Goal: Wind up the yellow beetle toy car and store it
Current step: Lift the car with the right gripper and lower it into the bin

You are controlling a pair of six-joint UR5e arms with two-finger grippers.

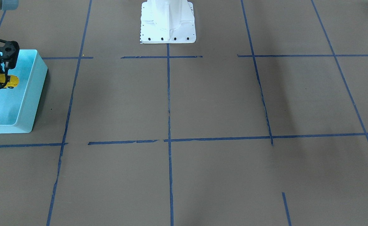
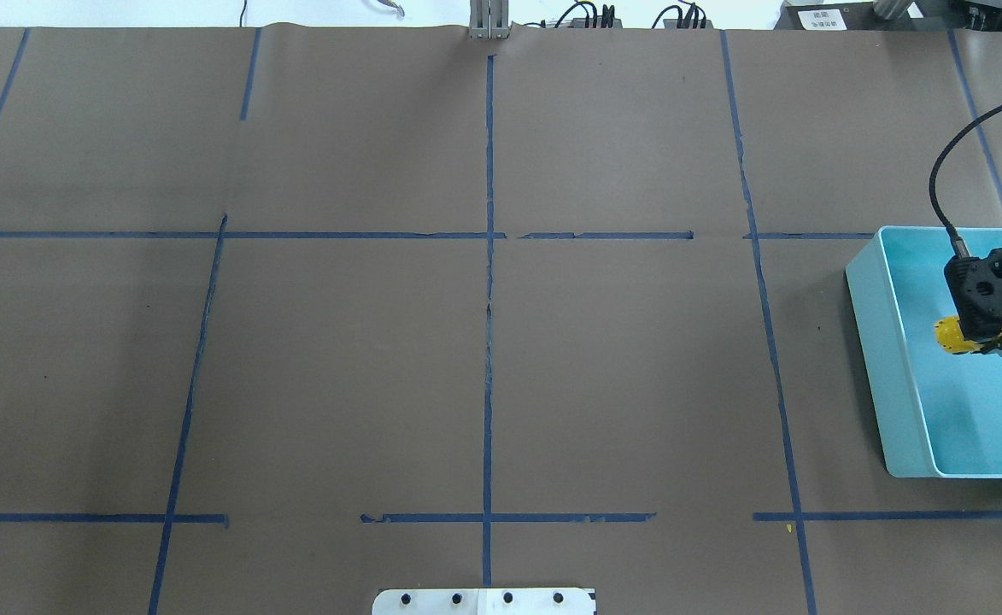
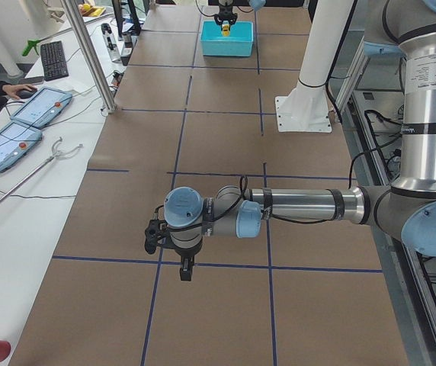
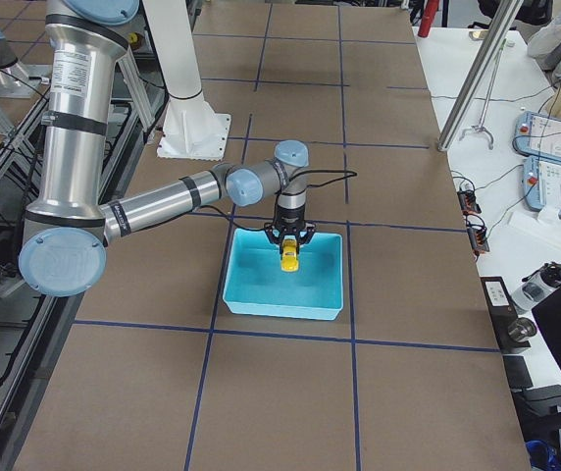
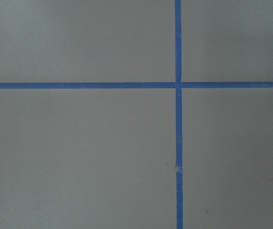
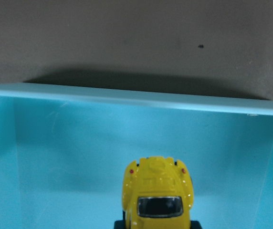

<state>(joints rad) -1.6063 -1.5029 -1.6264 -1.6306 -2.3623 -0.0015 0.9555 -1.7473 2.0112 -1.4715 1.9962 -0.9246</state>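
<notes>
**Storing step, judged near its end.** Right fingers (image 2: 1000,342) pinched narrowly on the yellow beetle toy car (image 2: 953,335), held within the walls of the light blue bin (image 2: 893,376), nearer the wall on the side of the surface's middle. Wheel contact with the bin floor not discernible. Left fingers (image 3: 181,267) well apart from the bin, poised over bare surface (image 5: 79,152) beside a blue tape cross (image 5: 178,85); fully open.

**For a clean release:**
- Lower straight down to floor contact.
- Keep clear of the nearby wall.
- Part the fingers slowly and only slightly.
- Lift vertically.

**Risk, as judged:** a wound spring driving the car into a wall on release, or a tumble from any drop height. Winding itself not verifiable here.
</notes>
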